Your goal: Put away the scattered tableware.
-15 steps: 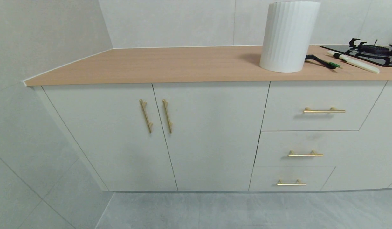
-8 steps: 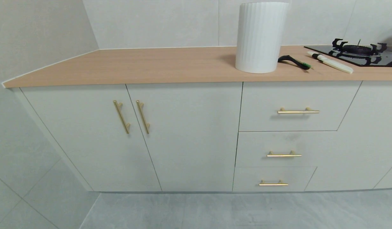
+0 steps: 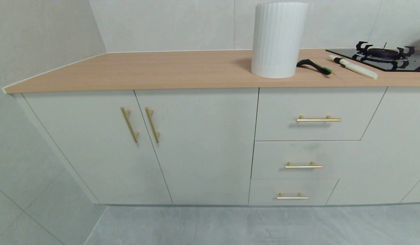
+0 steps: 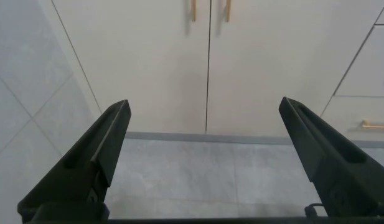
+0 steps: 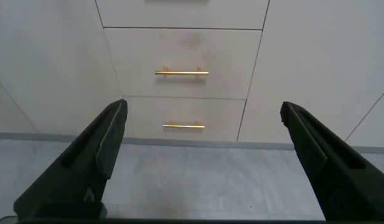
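A pale cabinet run [image 3: 203, 146] carries a wooden countertop [image 3: 162, 69], with a black gas hob [image 3: 383, 56] at its right end and a tall white ribbed holder [image 3: 278, 39] left of that. Low before the cabinet, the left gripper [image 4: 204, 107] faces the double doors [image 4: 207, 62] and the right gripper [image 5: 204, 107] the lower drawers [image 5: 182, 62], both spread wide and empty. Between holder and hob lie a white-bladed knife [image 3: 354, 67] and a smaller black-handled tool [image 3: 313, 66].

We see a white ribbed canister [image 3: 279, 39], tan wood-grain counter [image 3: 162, 69], pale grey cabinets [image 3: 203, 146] with gold handles [image 3: 319, 119], black hob [image 3: 383, 56], black-and-green tool [image 3: 315, 65], cream knife [image 3: 354, 67], grey floor [image 3: 230, 226].
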